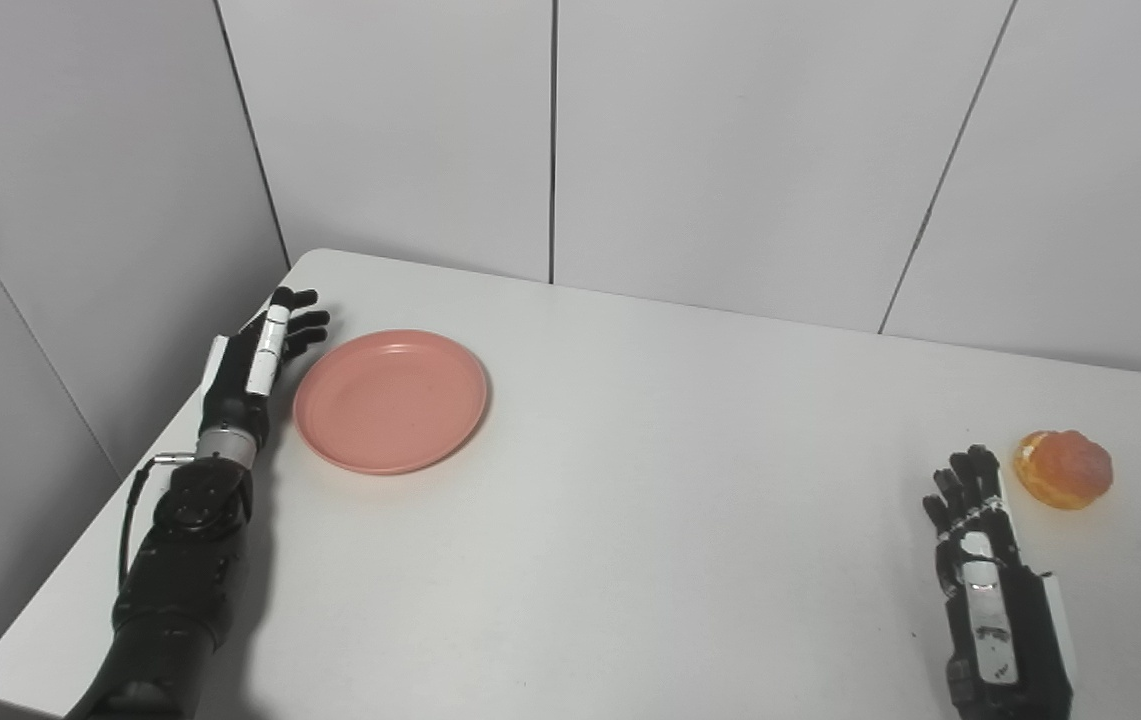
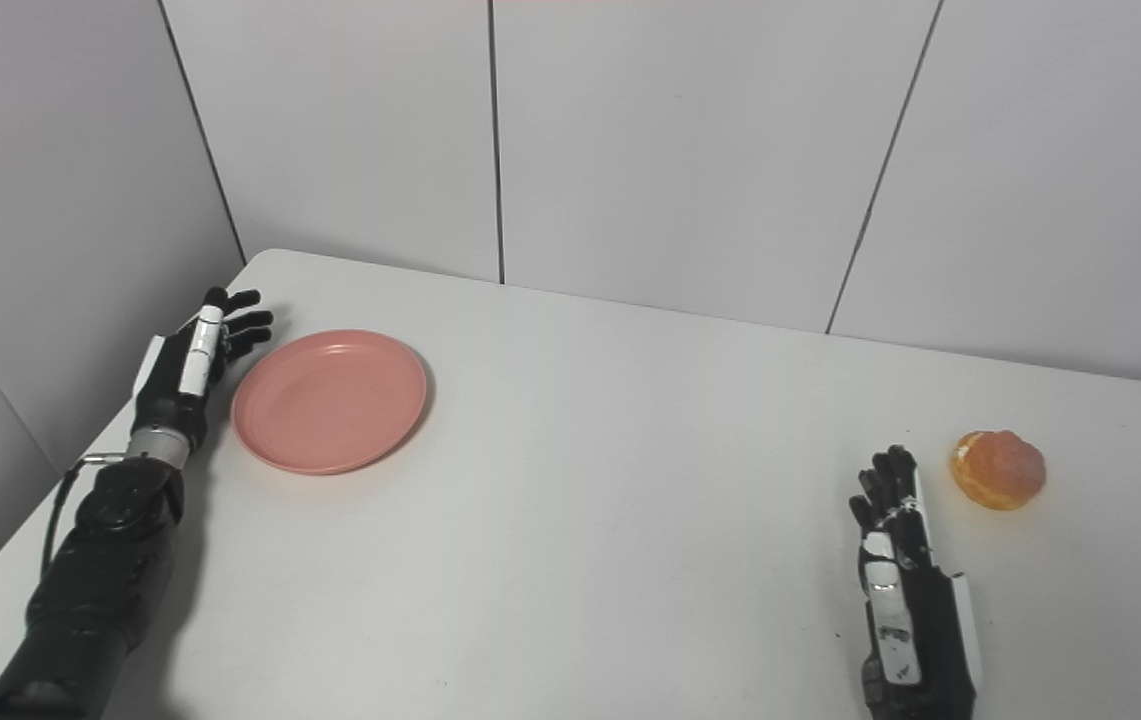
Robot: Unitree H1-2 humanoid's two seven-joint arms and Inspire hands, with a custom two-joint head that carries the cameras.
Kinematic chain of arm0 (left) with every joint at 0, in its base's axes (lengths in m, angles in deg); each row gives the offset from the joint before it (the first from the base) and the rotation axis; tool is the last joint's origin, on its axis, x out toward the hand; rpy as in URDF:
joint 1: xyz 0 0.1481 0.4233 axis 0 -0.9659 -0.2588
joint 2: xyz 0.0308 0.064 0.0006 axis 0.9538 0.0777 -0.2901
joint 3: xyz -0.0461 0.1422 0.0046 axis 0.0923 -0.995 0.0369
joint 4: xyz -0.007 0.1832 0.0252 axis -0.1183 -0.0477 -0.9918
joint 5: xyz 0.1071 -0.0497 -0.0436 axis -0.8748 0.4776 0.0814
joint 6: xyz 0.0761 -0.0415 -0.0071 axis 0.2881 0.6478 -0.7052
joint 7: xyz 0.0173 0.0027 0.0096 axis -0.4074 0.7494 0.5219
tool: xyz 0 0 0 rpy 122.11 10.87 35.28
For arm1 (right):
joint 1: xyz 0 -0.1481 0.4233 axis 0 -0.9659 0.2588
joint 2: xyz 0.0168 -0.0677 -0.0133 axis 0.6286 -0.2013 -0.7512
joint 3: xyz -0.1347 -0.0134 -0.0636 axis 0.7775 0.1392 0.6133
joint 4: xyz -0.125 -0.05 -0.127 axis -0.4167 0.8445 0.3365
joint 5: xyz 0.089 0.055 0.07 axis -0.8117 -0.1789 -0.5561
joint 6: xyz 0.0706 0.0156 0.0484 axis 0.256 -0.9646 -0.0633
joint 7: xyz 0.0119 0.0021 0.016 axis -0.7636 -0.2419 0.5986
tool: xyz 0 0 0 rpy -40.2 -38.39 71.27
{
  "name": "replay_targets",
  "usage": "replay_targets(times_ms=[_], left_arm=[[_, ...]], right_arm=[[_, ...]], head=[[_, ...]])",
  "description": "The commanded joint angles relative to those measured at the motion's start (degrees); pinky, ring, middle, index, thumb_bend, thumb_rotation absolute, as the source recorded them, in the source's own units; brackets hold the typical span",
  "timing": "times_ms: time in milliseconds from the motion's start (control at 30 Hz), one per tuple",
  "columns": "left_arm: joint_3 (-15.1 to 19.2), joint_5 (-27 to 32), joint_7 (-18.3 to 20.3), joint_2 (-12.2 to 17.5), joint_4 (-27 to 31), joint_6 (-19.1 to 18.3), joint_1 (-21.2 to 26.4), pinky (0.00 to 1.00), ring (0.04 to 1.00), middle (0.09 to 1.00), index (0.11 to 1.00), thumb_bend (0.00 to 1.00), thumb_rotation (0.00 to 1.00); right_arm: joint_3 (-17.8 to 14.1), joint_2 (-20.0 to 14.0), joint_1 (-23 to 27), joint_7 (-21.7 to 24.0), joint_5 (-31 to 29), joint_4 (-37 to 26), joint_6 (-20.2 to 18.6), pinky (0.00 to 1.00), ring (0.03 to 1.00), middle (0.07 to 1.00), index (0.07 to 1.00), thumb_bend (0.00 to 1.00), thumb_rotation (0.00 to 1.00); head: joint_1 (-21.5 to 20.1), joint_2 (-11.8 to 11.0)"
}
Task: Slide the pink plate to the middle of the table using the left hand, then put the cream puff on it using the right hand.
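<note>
The pink plate (image 1: 390,398) lies flat on the white table (image 1: 630,480), towards its far left. My left hand (image 1: 255,365) stands on edge just left of the plate's rim, open, fingers stretched forward; I cannot tell whether it touches the rim. The cream puff (image 1: 1063,468), golden with a glossy top, sits at the right side of the table. My right hand (image 1: 975,535) rests open on the table a little left of and nearer than the puff, apart from it, holding nothing.
Grey wall panels (image 1: 550,140) close in the table at the back and on the left. The table's left edge (image 1: 110,520) runs right beside my left forearm.
</note>
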Motion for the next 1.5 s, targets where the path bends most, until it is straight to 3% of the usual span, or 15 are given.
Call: replay_targets(times_ms=[0,100,300,567,1200,1467], left_arm=[[-0.2,0.7,0.6,0.1,1.7,0.6,0.6,0.85,0.754,0.747,0.745,0.76,1.00],[0.0,1.7,1.2,-1.1,1.3,1.7,0.3,0.79,0.731,0.727,0.721,0.75,1.00],[-1.1,1.8,1.6,-2.5,3.4,0.9,-1.3,0.81,0.755,0.741,0.734,0.76,1.00],[-1.3,3.1,1.7,-4.6,5.2,0.8,-2.4,0.73,0.740,0.736,0.729,0.75,1.00],[-2.0,6.1,4.1,-10.8,11.6,-2.4,-5.8,0.75,0.736,0.732,0.727,0.71,1.00],[-3.8,3.8,3.9,-12.4,15.4,-3.7,-7.4,0.78,0.743,0.744,0.737,0.72,1.00]], right_arm=[[0.0,0.8,-4.8,0.1,-0.2,5.8,0.4,1.00,1.000,1.000,1.000,0.58,0.82],[0.1,0.7,-4.6,-0.1,0.1,5.8,0.3,1.00,1.000,1.000,1.000,0.57,0.82],[0.0,0.7,-4.6,0.0,-0.4,5.5,0.3,1.00,1.000,1.000,1.000,0.55,0.81],[-0.2,0.9,-4.5,-0.1,-0.3,6.2,1.3,1.00,1.000,1.000,1.000,0.53,0.81],[-0.9,1.3,-4.1,-1.7,1.0,6.1,1.6,1.00,1.000,0.998,0.992,0.53,0.81],[-0.8,1.5,-4.2,-2.4,1.8,5.2,0.9,1.00,0.997,0.992,0.987,0.54,0.81]], head=[[-0.1,0.0],[-0.2,-0.1],[-0.3,0.0],[-0.3,0.1],[-0.9,0.6],[-1.3,0.9]])
